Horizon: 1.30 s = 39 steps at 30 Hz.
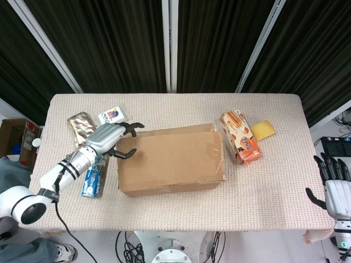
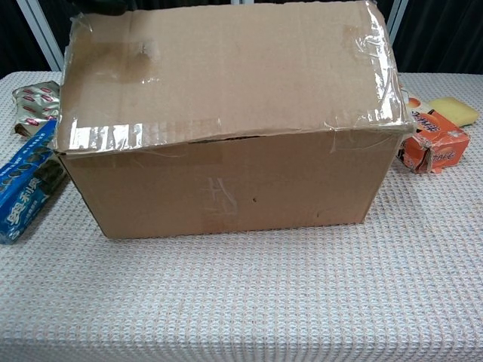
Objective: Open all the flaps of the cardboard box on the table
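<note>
The cardboard box (image 1: 171, 160) lies mid-table, its top flaps taped with clear tape. My left hand (image 1: 112, 139) is at the box's far-left corner, fingers curled over the edge of the top flap (image 2: 219, 68) and the thumb on its surface. In the chest view that flap stands tilted up at the back, with a narrow gap along the front seam. My right hand (image 1: 335, 186) hangs off the table's right edge, fingers apart, holding nothing.
A blue cookie pack (image 1: 92, 175) and a snack packet (image 1: 82, 125) lie left of the box, a white packet (image 1: 112, 115) behind them. An orange pack (image 1: 240, 137) and a yellow sponge (image 1: 263, 130) lie right of it.
</note>
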Tool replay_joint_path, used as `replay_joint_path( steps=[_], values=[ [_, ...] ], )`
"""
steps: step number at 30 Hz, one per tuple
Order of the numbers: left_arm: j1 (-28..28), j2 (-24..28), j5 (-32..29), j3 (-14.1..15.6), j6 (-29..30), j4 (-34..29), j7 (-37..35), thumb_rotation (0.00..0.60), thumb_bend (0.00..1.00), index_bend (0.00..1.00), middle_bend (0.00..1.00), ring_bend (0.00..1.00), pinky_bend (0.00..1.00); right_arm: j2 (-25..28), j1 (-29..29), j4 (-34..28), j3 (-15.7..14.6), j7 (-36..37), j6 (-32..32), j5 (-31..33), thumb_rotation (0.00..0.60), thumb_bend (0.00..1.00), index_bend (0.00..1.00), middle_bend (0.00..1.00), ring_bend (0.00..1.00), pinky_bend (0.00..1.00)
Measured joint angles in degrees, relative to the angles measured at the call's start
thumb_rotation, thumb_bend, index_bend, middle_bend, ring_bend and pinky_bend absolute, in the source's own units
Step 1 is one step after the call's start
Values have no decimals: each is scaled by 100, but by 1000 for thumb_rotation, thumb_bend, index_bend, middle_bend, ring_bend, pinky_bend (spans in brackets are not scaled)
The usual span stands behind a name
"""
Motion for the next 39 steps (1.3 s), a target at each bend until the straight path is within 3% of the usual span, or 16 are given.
replay_joint_path(
  steps=[11, 17, 21, 28, 33, 36, 39],
  values=[
    [643, 1224, 1236, -298, 560, -1301, -1095, 438, 385, 133, 409, 208, 315, -28, 76, 69, 46, 50, -110, 33, 600, 181, 0, 0, 0, 0],
    [1043, 2213, 2242, -359, 838, -1809, -2477, 442, 382, 128, 557, 373, 421, -43, 121, 47, 52, 32, -122, -37, 600, 180, 0, 0, 0, 0],
    [1190, 2834, 3157, -310, 990, -1895, -3825, 439, 381, 127, 609, 405, 436, -73, 136, 29, 34, -17, -97, -111, 600, 181, 0, 0, 0, 0],
    [1343, 3530, 4686, -56, 1404, -1618, -5605, 482, 379, 127, 618, 481, 494, -55, 118, -19, 32, -59, 24, -192, 600, 181, 0, 0, 0, 0],
    [1416, 3513, 4754, 129, 1584, -1330, -5812, 600, 363, 132, 591, 507, 536, 19, 123, -90, 89, -56, 197, -323, 600, 180, 0, 0, 0, 0],
    [1514, 3439, 4434, 133, 1716, -1281, -5459, 600, 362, 149, 508, 460, 535, 114, 173, -219, 142, -72, 238, -403, 600, 178, 0, 0, 0, 0],
    [1655, 3308, 3958, 136, 1884, -1245, -4695, 600, 358, 177, 396, 349, 490, 263, 272, -476, 201, -158, 203, -484, 600, 179, 0, 0, 0, 0]
  ],
)
